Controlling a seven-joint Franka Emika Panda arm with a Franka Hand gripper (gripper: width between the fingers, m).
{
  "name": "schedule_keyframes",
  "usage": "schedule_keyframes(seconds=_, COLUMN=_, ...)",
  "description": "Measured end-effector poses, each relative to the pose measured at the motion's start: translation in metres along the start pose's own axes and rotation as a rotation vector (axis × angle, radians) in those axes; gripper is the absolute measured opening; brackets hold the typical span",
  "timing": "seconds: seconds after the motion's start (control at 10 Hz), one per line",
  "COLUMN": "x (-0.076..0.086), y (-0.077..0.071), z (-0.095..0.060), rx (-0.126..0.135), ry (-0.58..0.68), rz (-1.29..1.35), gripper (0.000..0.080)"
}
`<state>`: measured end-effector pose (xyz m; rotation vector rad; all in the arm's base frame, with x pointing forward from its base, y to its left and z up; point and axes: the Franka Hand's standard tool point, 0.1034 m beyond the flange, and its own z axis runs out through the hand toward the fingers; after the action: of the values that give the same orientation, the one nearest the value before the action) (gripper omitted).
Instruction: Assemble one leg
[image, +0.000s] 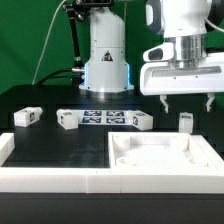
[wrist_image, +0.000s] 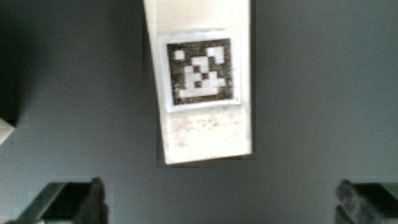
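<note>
Four small white legs with black-and-white tags are on the black table. One leg (image: 185, 121) is right under my gripper (image: 186, 102), with a gap between them. In the wrist view this leg (wrist_image: 199, 85) shows its tag face, and its near end lies just beyond the open gripper (wrist_image: 221, 205). The dark fingertips (wrist_image: 71, 203) stand wide apart with nothing between them. The other legs lie at the exterior view's left (image: 27, 117), left of middle (image: 67, 120) and middle (image: 138, 121).
The marker board (image: 103, 117) lies flat between two of the legs. The large white square panel (image: 160, 152) with recessed corners lies in front of the gripper. A white L-shaped wall (image: 50, 172) runs along the front left. The arm's base (image: 106, 60) stands behind.
</note>
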<state>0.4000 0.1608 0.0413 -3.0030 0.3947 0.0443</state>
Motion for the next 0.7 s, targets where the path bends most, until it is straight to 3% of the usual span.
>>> schedule_keyframes(seconds=0.2, x=-0.0024, y=0.0003, z=0.001, rx=-0.033, ry=-0.198, rz=0.004, gripper=0.0649)
schedule_keyframes(seconds=0.4, x=-0.0048, y=-0.0026, z=-0.001, rx=-0.044, ry=-0.381, rz=-0.022, gripper=0.0649)
schedule_keyframes(seconds=0.7, x=-0.0006, y=0.0008, z=0.0003, rx=-0.034, ry=-0.626, rz=-0.05, gripper=0.0649)
